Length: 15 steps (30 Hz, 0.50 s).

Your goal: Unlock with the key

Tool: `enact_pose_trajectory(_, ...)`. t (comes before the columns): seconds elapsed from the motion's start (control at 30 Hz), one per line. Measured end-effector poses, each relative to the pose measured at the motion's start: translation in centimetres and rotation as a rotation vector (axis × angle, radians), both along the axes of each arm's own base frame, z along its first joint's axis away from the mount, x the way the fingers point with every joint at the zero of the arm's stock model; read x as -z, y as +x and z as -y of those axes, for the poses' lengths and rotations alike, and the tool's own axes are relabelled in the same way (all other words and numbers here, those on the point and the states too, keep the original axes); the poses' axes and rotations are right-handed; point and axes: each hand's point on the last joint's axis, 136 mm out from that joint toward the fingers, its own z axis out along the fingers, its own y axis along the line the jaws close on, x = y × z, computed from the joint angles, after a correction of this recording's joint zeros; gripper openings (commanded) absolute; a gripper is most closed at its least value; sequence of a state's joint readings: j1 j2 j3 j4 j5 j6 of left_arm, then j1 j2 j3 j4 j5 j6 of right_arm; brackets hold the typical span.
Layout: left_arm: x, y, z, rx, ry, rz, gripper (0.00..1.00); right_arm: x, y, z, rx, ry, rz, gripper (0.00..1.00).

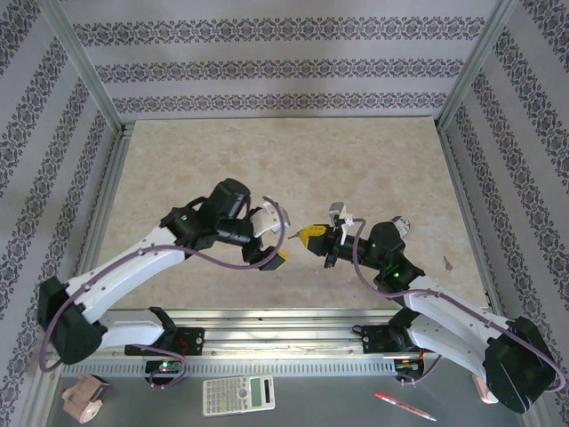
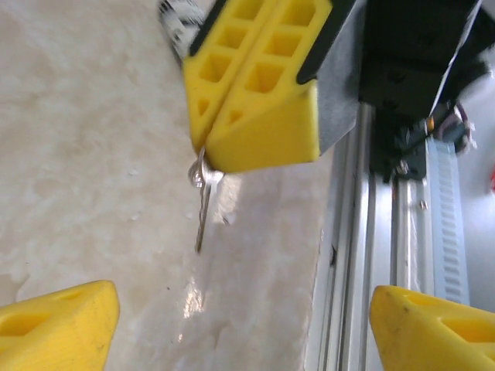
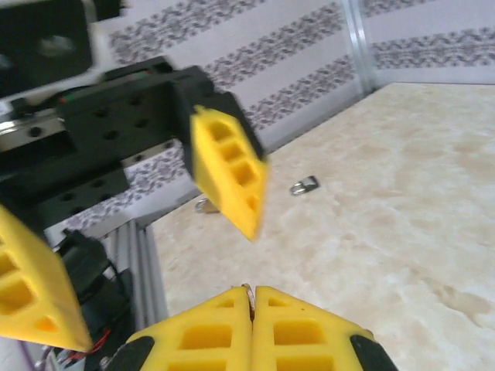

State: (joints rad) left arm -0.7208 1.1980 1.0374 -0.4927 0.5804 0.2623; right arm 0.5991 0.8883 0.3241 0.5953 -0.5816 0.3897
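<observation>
Pinching the key (image 2: 203, 209) by its head, my right jaws leave its blade free, likely for unlocking; my left jaws, at eight o'clock, gape empty.

No lettering, number or sign can be read anywhere; the calculator (image 1: 238, 394) lying just beyond the near edge of the bench (image 1: 356, 160) has keys and a display too small to make out.

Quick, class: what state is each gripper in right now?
Left gripper: open, holding nothing.
Right gripper: closed on the key.
</observation>
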Motion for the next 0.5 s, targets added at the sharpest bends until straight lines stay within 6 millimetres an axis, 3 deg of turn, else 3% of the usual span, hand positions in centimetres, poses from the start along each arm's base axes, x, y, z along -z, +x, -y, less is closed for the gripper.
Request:
enact_pose_trajectory(0.2,-1.1,1.5,-0.1,-0.14,-0.237,0.041,0.85,-0.4,1.6,0.6,0.086,0.025,-0.041,0.0)
enact_pose_trajectory(0.37,-0.3,3.1,1.1,-0.207,-0.406,0.015,0.8,-3.0,2.5,0.9,0.133,0.104,-0.029,0.0)
enact_pose_trajectory(0.5,-1.0,4.6,2.1,-0.227,-0.515,0.026,0.73,-4.5,2.8,1.1,0.151,0.153,-0.025,0.0)
